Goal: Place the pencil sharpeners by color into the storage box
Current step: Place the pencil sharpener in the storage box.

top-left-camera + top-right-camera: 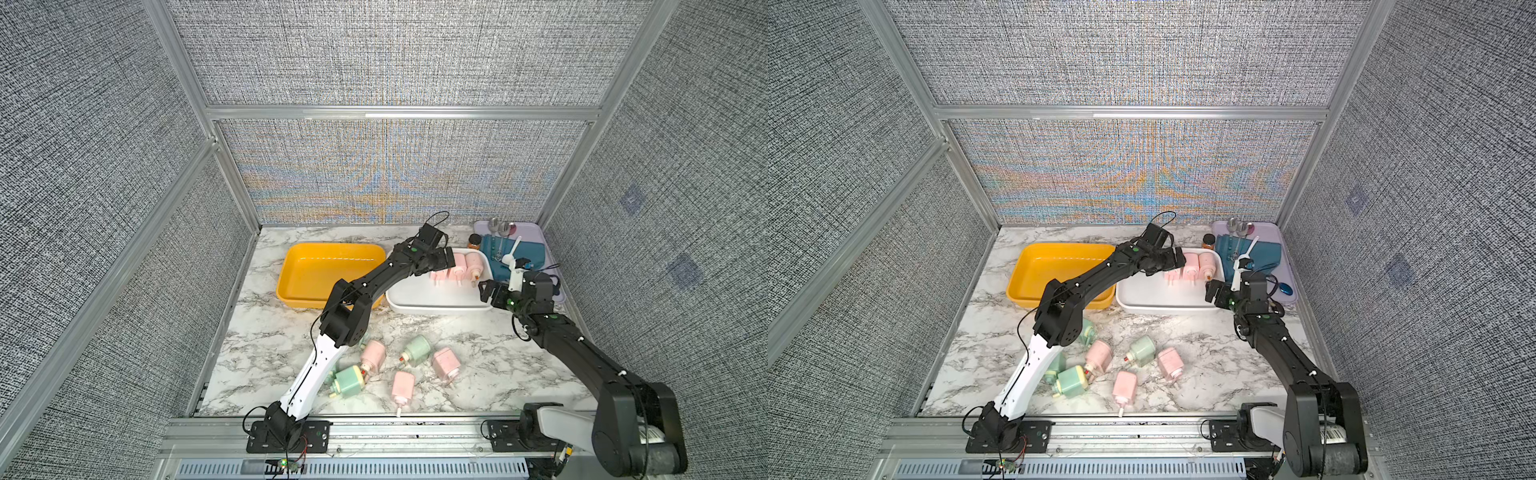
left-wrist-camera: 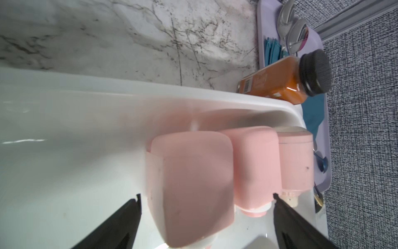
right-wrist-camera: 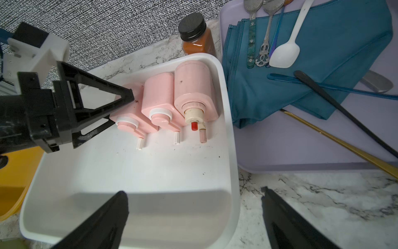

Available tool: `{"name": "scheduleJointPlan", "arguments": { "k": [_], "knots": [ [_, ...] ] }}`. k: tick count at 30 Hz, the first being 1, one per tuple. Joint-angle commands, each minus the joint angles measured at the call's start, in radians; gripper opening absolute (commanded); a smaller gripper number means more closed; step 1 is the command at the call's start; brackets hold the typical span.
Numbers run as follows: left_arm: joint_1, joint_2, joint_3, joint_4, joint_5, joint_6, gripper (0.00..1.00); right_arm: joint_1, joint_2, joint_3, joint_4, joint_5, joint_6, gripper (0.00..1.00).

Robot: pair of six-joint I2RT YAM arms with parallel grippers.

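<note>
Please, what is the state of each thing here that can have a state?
Left gripper: open, above the pink sharpeners in the white bin.
Right gripper: open, empty.
White bin: holds three pink sharpeners, lying side by side.
Yellow bin: no sharpeners seen inside.
Loose sharpeners: three pink, four green, lying on the table.
Jar: upright, capped.

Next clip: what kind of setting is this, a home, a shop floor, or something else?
Most likely a lab robot cell, not a home: grey fabric panels in an aluminium frame wall in a marble-print tabletop, and a left arm and right arm are bolted to a rail at its front edge.
</note>
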Motion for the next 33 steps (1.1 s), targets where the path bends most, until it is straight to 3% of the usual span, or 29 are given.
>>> {"name": "scheduleJointPlan", "arguments": {
  "k": [1,23,33],
  "knots": [
    [0.001,0.016,0.003,0.056,0.045,-0.023,0.99,0.001,-0.005,0.002,-0.008,-0.004,-0.001,0.98],
    [0.001,0.054,0.008,0.134,0.121,-0.076,0.99,0.002,-0.01,0.011,-0.02,-0.004,-0.005,0.99],
    [0.002,0.039,-0.001,0.09,0.087,-0.035,0.99,0.003,-0.018,0.011,-0.027,-0.006,-0.01,0.99]
  ]
}}
